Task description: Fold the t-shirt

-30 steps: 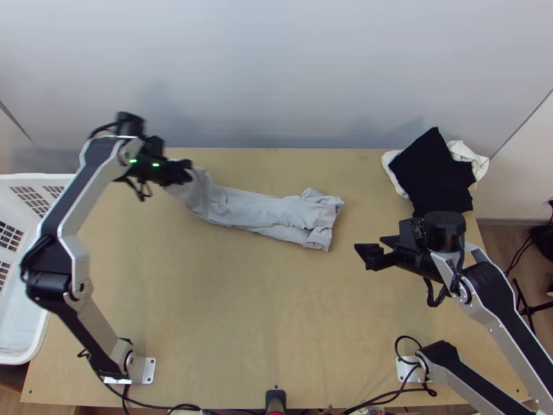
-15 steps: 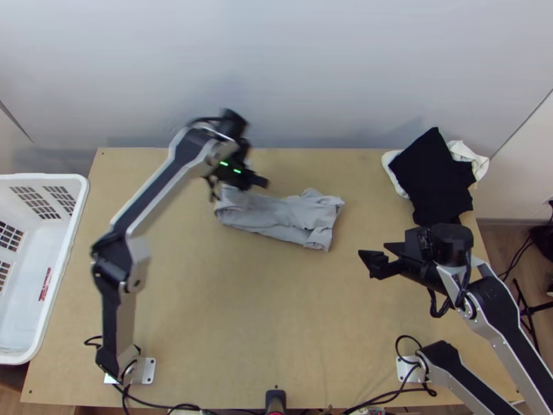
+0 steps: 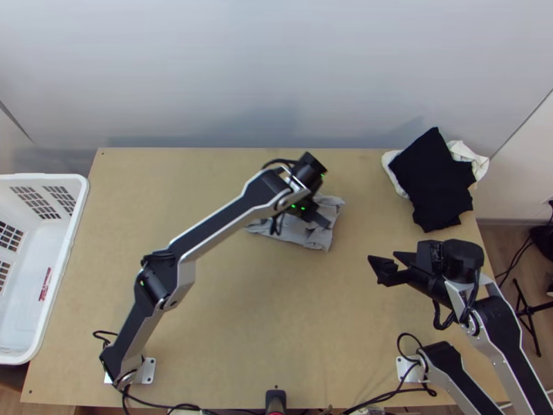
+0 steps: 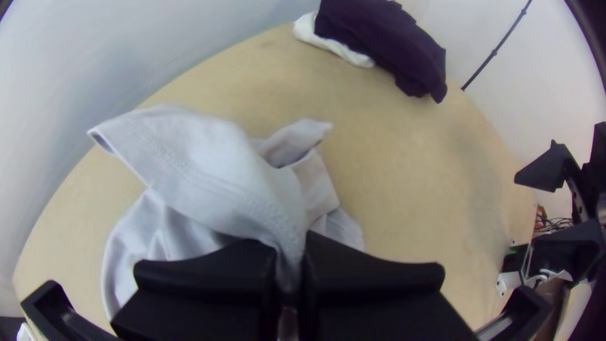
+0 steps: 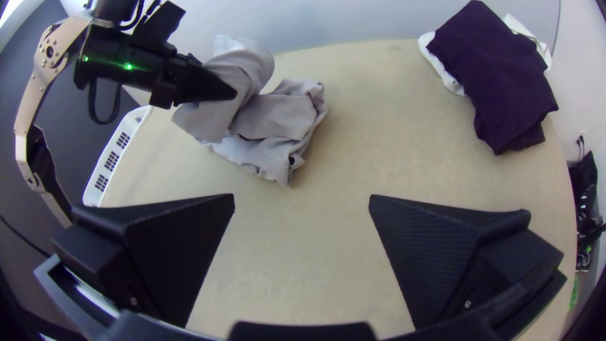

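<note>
T-shirt (image 3: 319, 238): grey, bunched on the far middle of the tabletop (image 3: 263, 311), the gripped part raised
Left claw (image 3: 326, 220): I have it clenched on the T-shirt, a fold pinched in it
Right claw (image 3: 384, 260): released, my fingers spread, well apart from the T-shirt
Black cloth (image 3: 432, 180): on white cloth (image 3: 392, 166), far right
Basket (image 3: 66, 266): white, at the left edge

Grey tee (image 3: 318, 239), blk cloth (image 3: 432, 180), off-wht cloth (image 3: 392, 166), wht basket (image 3: 41, 181), tan table (image 3: 249, 311)
</note>
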### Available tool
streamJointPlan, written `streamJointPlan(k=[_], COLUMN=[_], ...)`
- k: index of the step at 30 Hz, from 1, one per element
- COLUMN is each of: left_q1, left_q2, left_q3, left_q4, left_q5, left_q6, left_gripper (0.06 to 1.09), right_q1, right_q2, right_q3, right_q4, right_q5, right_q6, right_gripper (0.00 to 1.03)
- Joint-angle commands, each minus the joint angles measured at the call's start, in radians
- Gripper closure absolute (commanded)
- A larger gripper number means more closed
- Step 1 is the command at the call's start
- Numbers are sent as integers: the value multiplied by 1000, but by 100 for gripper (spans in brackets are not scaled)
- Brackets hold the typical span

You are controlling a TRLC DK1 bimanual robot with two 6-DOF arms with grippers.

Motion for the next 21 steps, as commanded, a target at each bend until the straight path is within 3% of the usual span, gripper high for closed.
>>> streamJointPlan(k=[1,10,11,13,21], left_q1=[-85,-107,-105,-107,-96], left_q2=[50,123,129,127,-48], left_q3=[8,8,8,8,12], left_q4=[142,282,306,341,421], left_q5=[-9,-6,-6,-9,7], left_q6=[-20,-94,-112,-141,-227], left_gripper=[105,102,81,9,10], right_q1=[-21,-43,-45,-49,-48], right_q2=[-31,-30,-30,-31,-34], right_q3=[-35,-35,-38,-44,-95], right_q4=[25,40,40,42,79], right_q5=[-2,-2,-2,-2,-3], right_q6=[11,20,20,20,20], right_gripper=[4,4,4,4,4])
